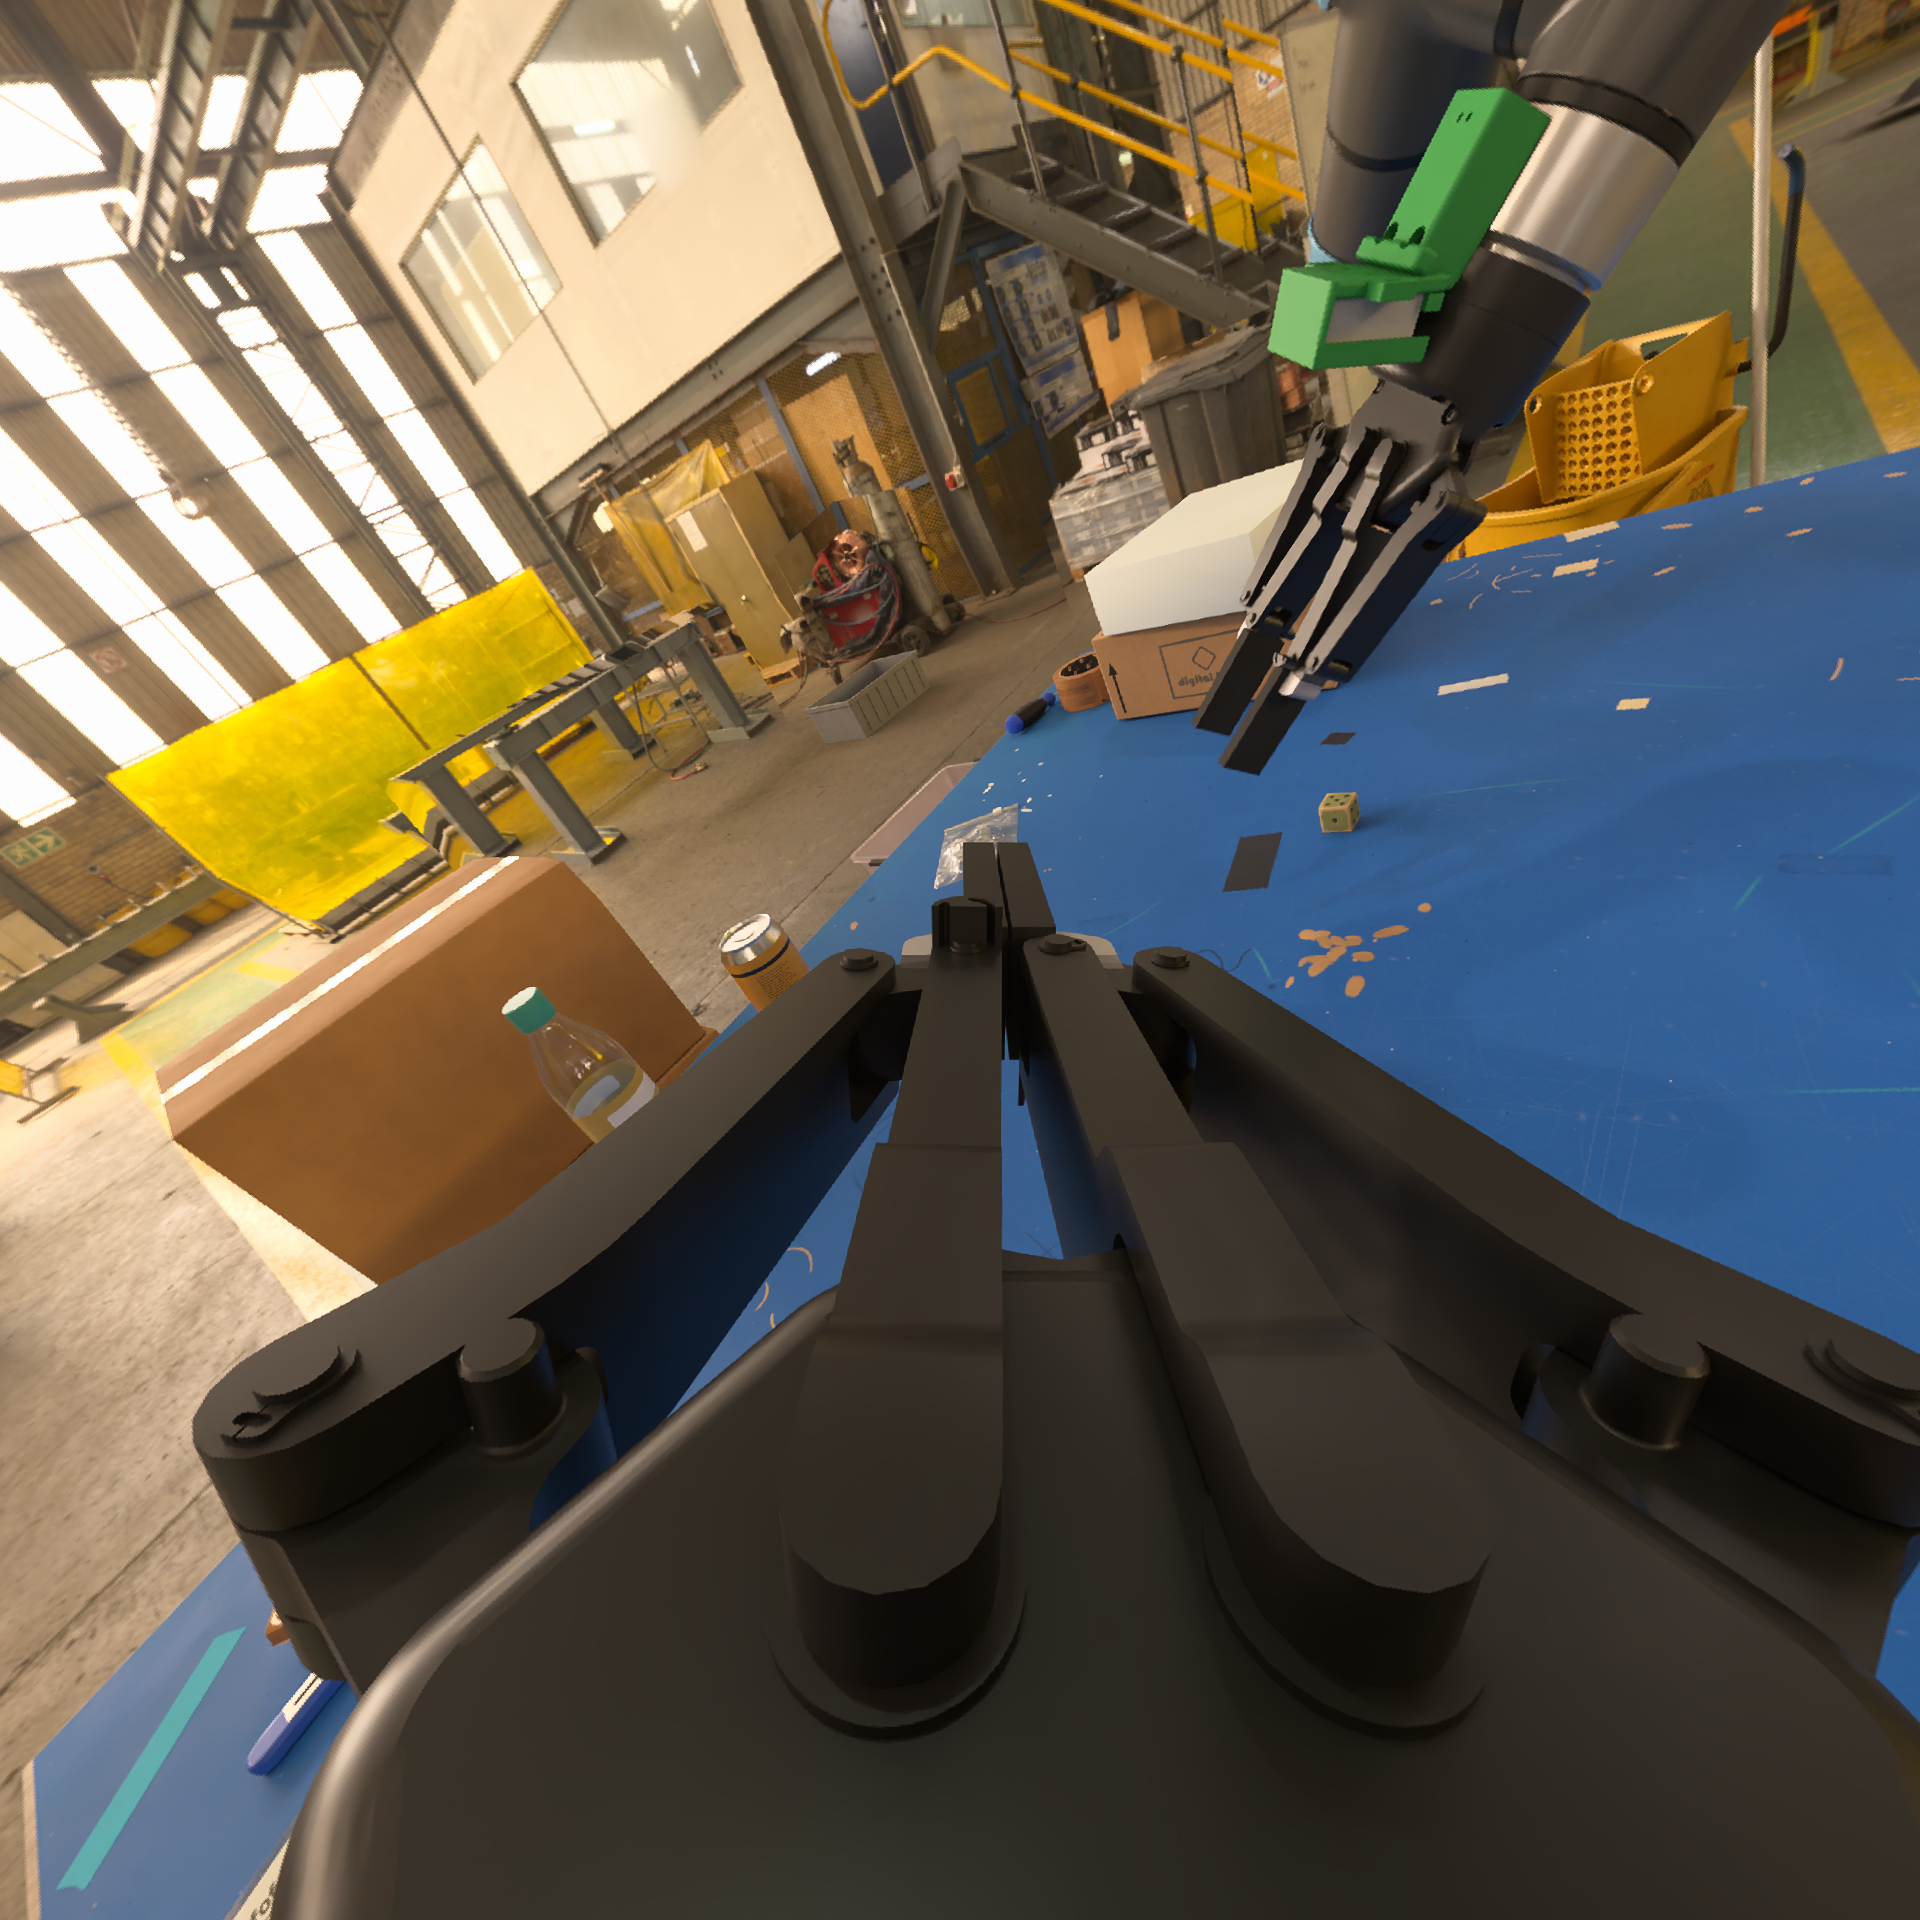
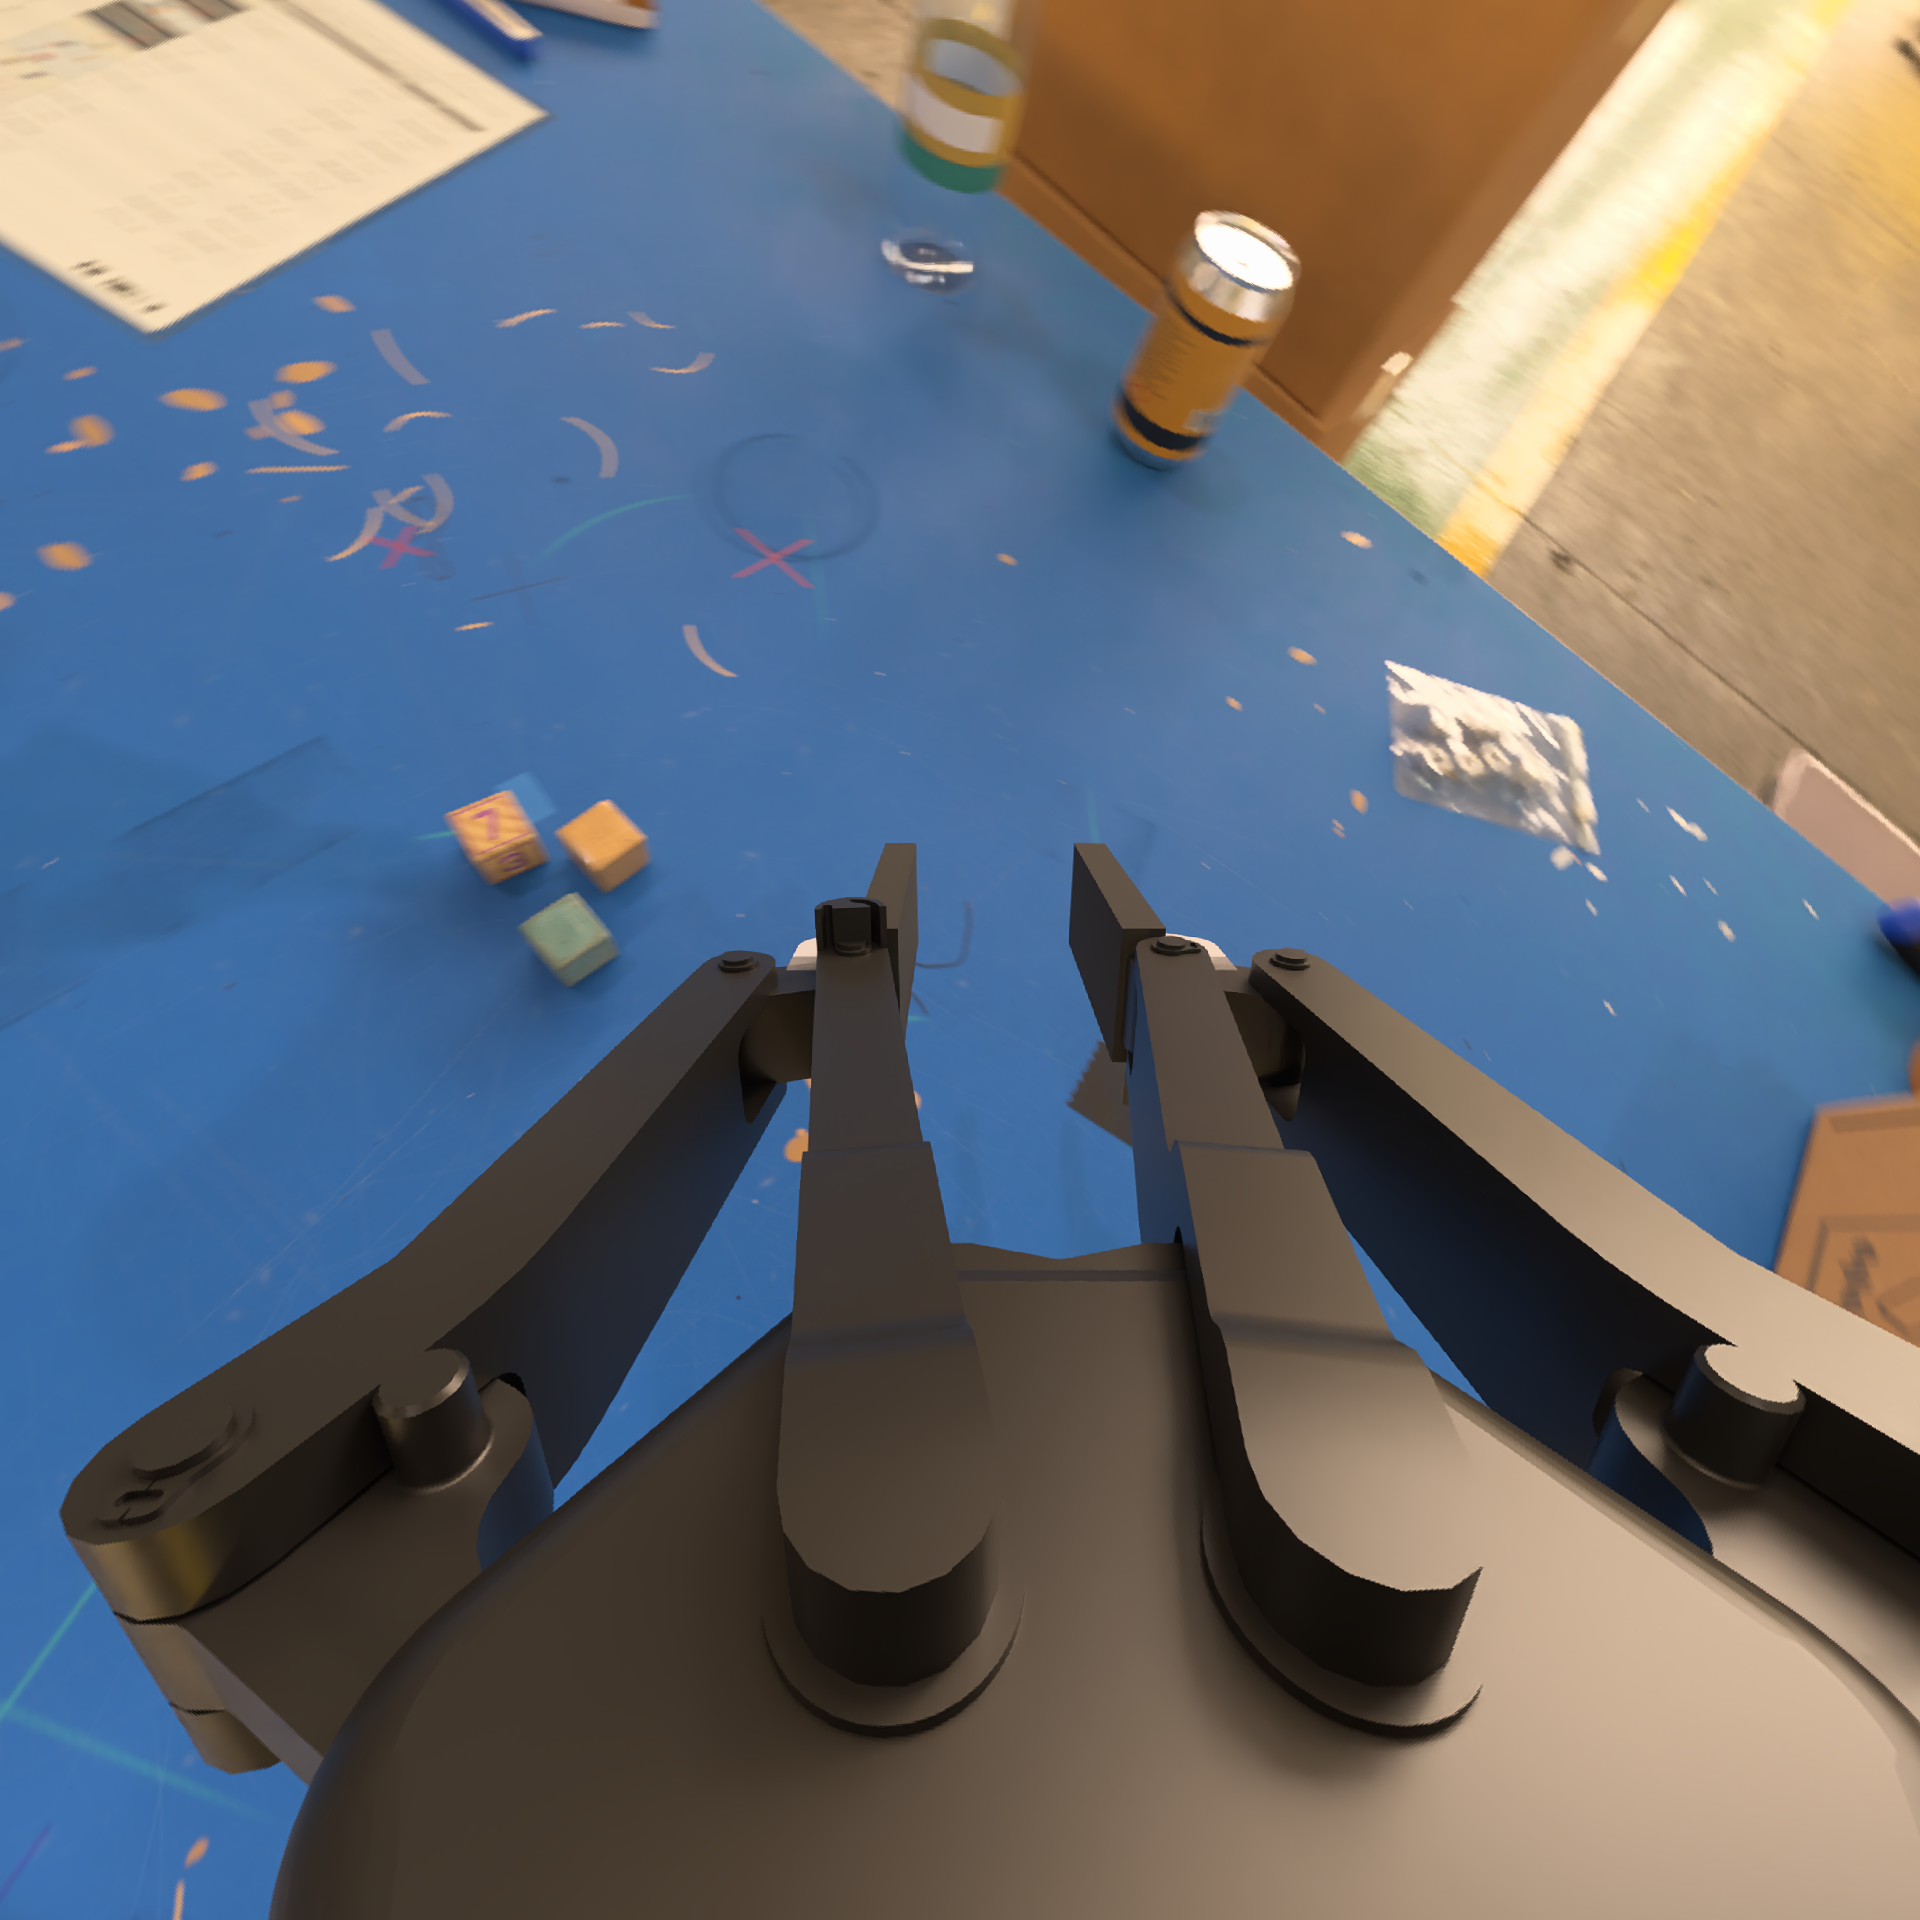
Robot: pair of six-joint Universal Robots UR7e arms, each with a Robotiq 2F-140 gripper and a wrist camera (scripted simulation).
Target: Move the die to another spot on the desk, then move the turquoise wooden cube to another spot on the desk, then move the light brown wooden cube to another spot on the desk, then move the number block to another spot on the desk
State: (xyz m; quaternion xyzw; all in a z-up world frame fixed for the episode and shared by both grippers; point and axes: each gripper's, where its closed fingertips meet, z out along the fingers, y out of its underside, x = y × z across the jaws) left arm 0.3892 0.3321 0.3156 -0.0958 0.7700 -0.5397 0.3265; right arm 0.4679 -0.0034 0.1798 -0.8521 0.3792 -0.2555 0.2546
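die loose on the counter, both pincers empty

blue counter, scuffed and littered. left pincer clenched on nothing, idle over the near edge. right pincer released, fingers parted, nothing between them; seen from the left wrist it hangs above the counter, the die just beside its tips, resting free. can upright near the far edge. three cubes cluster close: number block, light brown wooden cube, turquoise wooden cube, gaps between them narrow.

risks, as i judge: a finger going for turquoise could nudge its neighbours; the small die may roll if clipped in passing.
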